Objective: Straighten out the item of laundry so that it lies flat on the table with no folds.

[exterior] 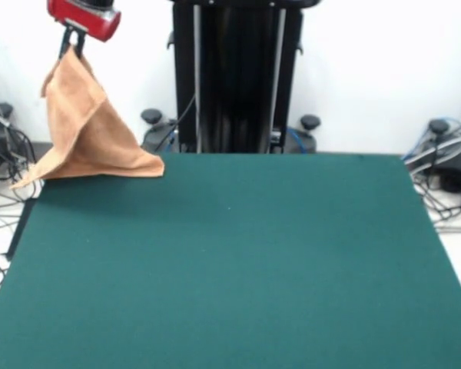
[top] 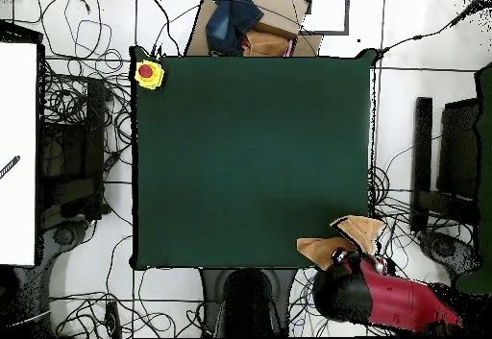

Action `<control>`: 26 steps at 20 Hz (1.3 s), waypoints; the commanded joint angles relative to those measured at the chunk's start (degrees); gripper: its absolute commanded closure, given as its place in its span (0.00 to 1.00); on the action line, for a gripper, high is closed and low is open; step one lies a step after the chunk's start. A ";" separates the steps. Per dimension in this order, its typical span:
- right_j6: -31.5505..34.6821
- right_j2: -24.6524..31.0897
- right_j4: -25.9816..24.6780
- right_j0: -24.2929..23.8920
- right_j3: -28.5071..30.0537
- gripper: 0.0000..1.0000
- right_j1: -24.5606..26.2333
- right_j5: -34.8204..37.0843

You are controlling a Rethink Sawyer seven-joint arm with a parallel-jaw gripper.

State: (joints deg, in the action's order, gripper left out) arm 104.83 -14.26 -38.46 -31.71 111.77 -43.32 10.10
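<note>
Towel: light orange-tan terry cloth, hanging from one pinched corner in a draped, roughly triangular fall; folds run down from the top.
Towel position: front view, far left corner of the tabletop; its lower edge rests on the far edge there, and one tip trails off past the left side. In the overhead view the towel shows as two tan flaps at the lower right corner, partly beyond the edge.
Towel markings: no stripes, tag or writing can be made out.
Gripper: red housing at the upper left of the front view, with dark fingers pointing down.
Fingers: clenched on the towel's top corner, carrying it.
Arm: red and black, seen from overhead reaching from the lower right toward the towel; the gripper sits just above the cloth.
Tabletop: dark green, felt-like, rectangular; the towel is at one corner only.
Pedestal: black column at the far side, centre.
Button: red, on a yellow base, at the overhead view's upper left corner of the tabletop; no lettering legible.
Cables: black, tangled on the white floor around the tabletop.
Readable writing: none on any object.
</note>
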 commanded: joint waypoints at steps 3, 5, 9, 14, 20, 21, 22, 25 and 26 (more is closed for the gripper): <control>-5.52 5.10 1.72 -0.07 7.19 1.00 -7.04 17.59; -3.55 6.73 0.70 -0.52 5.97 1.00 -5.22 14.75; 8.57 2.57 -1.81 5.15 0.86 1.00 1.96 -4.98; 12.21 -10.50 8.23 16.16 0.09 1.00 8.17 -30.41; 8.74 -7.84 9.05 15.22 2.93 1.00 5.22 -27.34; 8.16 -6.88 8.39 14.62 3.26 1.00 4.04 -26.61; 7.73 -5.23 7.46 13.46 2.92 1.00 2.88 -25.99; 8.26 -1.60 6.53 10.71 2.04 1.00 2.80 -26.08; 8.58 -0.61 6.51 9.90 1.90 1.00 3.17 -26.07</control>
State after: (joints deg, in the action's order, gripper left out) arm 104.83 -21.46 -31.99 -18.31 113.51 -40.31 -23.50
